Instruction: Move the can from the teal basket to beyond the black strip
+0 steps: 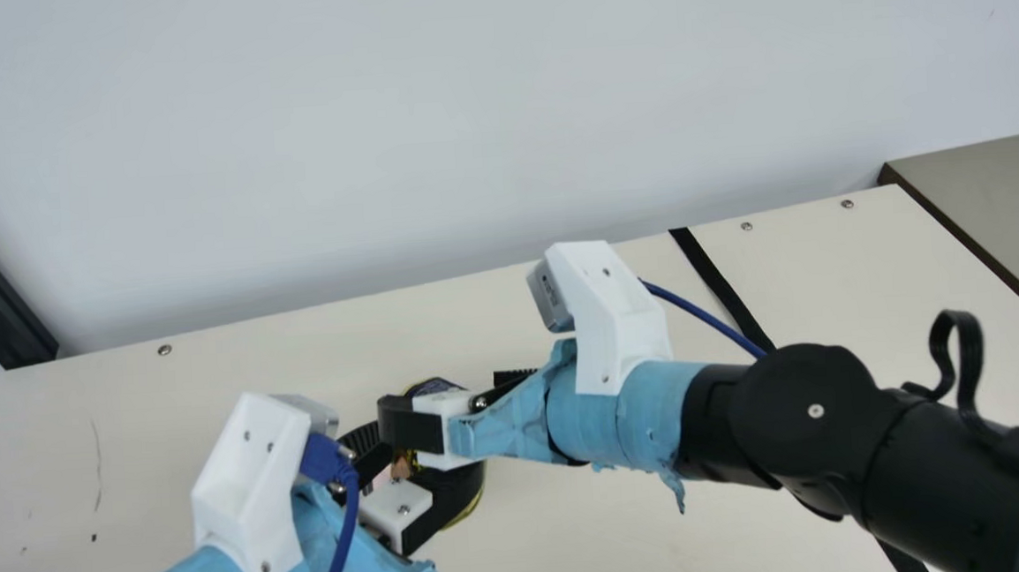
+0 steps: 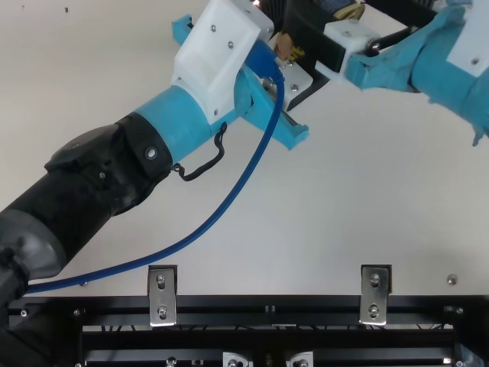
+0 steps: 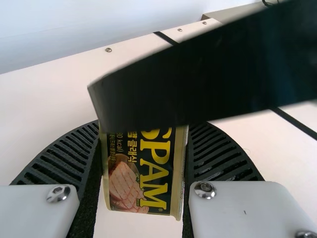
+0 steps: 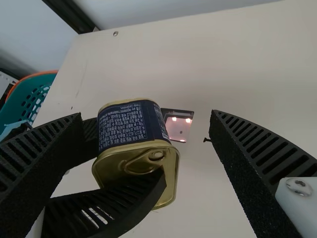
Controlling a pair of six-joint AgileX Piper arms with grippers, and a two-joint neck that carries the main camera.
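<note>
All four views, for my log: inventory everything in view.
can: one, dark blue and gold, in left tool
table: one, cream, under can
basket: one, teal, by table's left edge
strip: one, black, on table's right
wall: one, grey, behind table
frame: one, black, table's near edge
screws: several, silver, table edges
cables: two, blue, on arms
arms: two, black and blue, over table
left tool: one, black, on can
right tool: one, black, open, near can

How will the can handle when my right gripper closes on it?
The can should feel stiff, given its metal end and crisp edges. Probably heavy if full, as the pictured meat suggests. Smooth sides and rounded corners could let it twist.
</note>
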